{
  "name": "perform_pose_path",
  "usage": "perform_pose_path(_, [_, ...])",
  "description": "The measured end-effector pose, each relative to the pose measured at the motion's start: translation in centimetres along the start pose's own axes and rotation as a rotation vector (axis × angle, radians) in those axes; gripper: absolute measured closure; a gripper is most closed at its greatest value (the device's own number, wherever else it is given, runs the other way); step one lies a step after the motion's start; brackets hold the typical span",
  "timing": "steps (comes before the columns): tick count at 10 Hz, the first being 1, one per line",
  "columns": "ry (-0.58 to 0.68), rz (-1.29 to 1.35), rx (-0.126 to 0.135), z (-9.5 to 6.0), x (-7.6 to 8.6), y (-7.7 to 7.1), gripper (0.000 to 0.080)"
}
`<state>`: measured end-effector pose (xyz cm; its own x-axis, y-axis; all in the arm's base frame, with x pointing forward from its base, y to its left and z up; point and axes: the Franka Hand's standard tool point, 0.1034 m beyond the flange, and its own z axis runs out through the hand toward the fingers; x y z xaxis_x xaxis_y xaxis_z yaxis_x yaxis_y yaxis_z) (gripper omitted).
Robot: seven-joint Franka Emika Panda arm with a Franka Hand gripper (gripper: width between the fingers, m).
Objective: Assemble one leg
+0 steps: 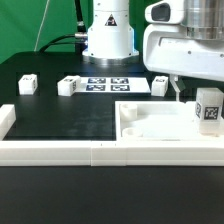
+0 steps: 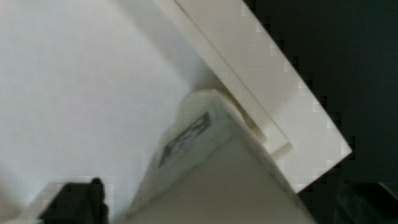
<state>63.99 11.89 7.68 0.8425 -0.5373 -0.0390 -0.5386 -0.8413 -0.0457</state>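
Note:
The leg (image 1: pixel 208 108) is a small white post with a marker tag. It stands upright at the right corner of the large white slab (image 1: pixel 150 122). My gripper (image 1: pixel 200 94) hangs right over it, with one dark finger (image 1: pixel 178 92) just to the exterior view's left of the leg. In the wrist view the leg (image 2: pixel 199 150) rises between my two dark fingertips (image 2: pixel 73 203). The gripper (image 2: pixel 222 207) looks open, with a small gap on each side of the leg. The slab (image 2: pixel 107 80) fills the left of that view.
Three more loose legs lie on the black table: one (image 1: pixel 27 85), one (image 1: pixel 68 86) and one (image 1: pixel 160 85). The marker board (image 1: pixel 108 83) lies in front of the robot base (image 1: pixel 108 35). A white L-shaped wall (image 1: pixel 60 151) runs along the table's front.

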Motion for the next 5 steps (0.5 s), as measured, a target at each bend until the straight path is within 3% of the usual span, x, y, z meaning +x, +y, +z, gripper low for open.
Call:
perform_pose_path(2, [0.024,-0.217,-0.032,-0.05,-0.05,-0.20,0.0150])
perform_pose_path(5, [0.023,-0.436,-0.035,0.07,0.22,0.26,0.0150])
